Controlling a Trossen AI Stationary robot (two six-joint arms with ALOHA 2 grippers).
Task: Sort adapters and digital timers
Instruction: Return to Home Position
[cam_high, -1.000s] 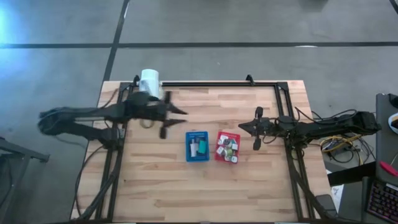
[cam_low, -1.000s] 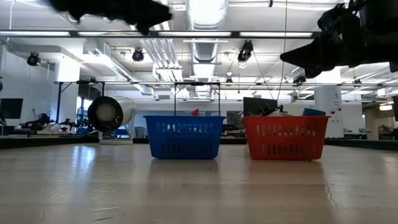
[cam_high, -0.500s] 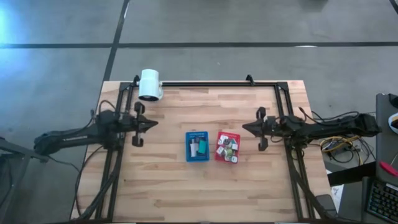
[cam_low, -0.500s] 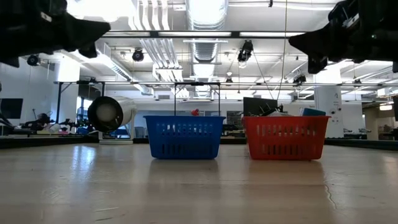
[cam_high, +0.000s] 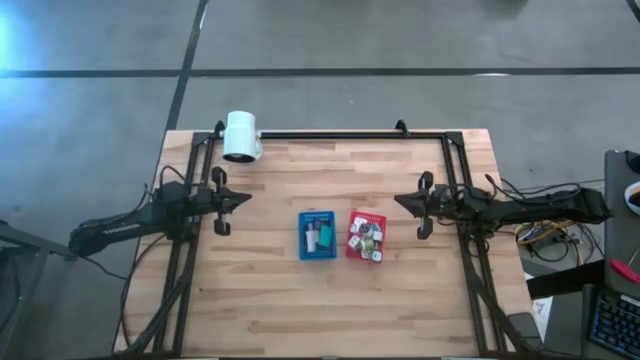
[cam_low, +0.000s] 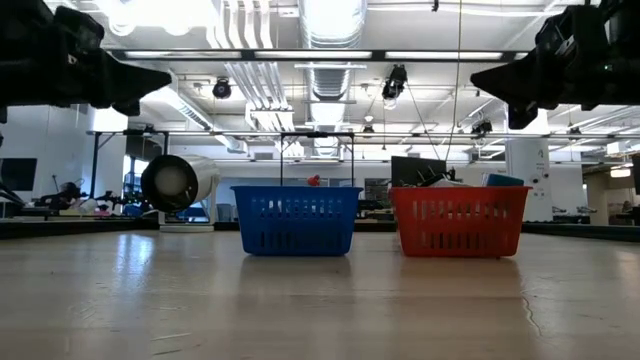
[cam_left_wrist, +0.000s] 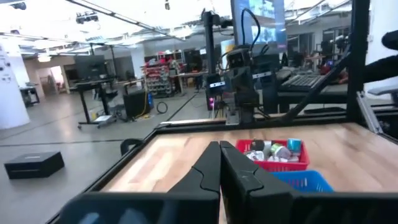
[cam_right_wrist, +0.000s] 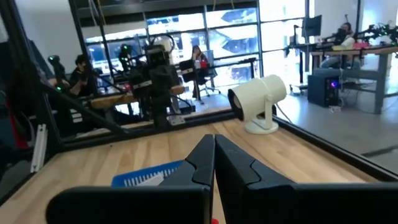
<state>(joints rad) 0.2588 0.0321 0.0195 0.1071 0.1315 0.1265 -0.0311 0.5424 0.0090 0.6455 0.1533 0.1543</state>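
Note:
A blue basket (cam_high: 317, 235) holds flat timers in white, teal and dark grey. Beside it a red basket (cam_high: 366, 235) holds several small white adapters (cam_high: 368, 238). Both baskets stand on the table's middle, also seen as the blue basket (cam_low: 296, 219) and the red basket (cam_low: 459, 220) in the low view. My left gripper (cam_high: 247, 198) hangs above the table's left side, shut and empty, with fingertips together (cam_left_wrist: 220, 148). My right gripper (cam_high: 397, 201) hangs above the table's right side, shut and empty (cam_right_wrist: 214, 141).
A big white cylinder device (cam_high: 241, 136) stands at the far left corner of the table. A black frame rail (cam_high: 350, 133) runs along the far edge and down both sides. Bare wood lies near the front edge (cam_high: 320, 310).
My left arm has swung back from near the white cylinder toward the table's left edge and come to rest there with its fingers shut. My right gripper has drawn back slightly toward the table's right edge. The baskets have stayed in place.

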